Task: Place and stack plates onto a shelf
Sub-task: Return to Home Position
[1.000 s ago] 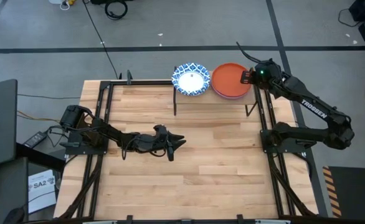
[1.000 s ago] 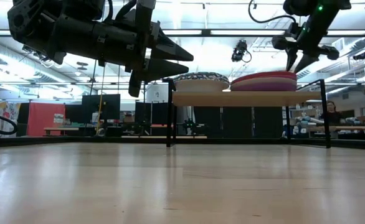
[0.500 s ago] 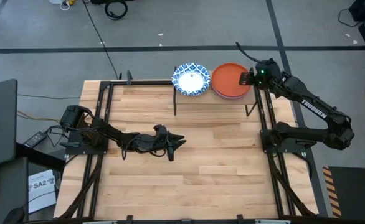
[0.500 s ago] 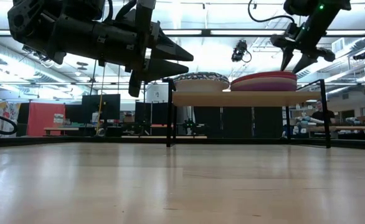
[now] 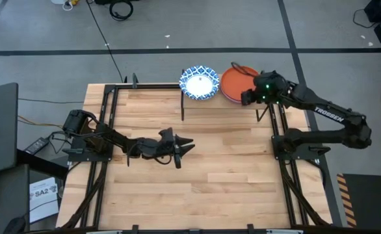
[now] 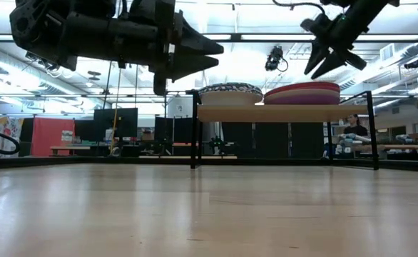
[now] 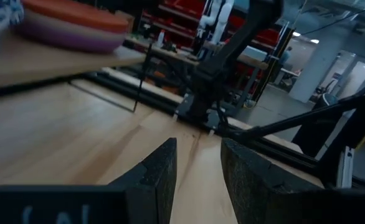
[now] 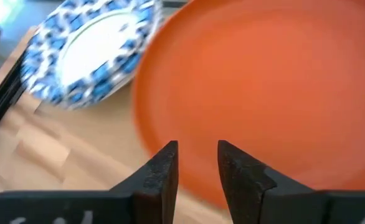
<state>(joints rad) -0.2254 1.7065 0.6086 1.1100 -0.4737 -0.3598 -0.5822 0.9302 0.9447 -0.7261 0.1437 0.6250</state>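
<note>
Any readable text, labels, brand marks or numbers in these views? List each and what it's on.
"TROSSEN": white letters along the dark right arm.
"SA2": on the white printed sheet lying left of the plank-wood table; its smaller print is too small to read.
Pale marks on the bases of the left pincer and right pincer: too blurred to read.

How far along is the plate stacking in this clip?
Looks done: the white plates and the orange-topped stack sit on the shelf. Nothing in hand: right gripper hovers open above that stack, left gripper open above the table. Probably only parking the arms remains.
</note>
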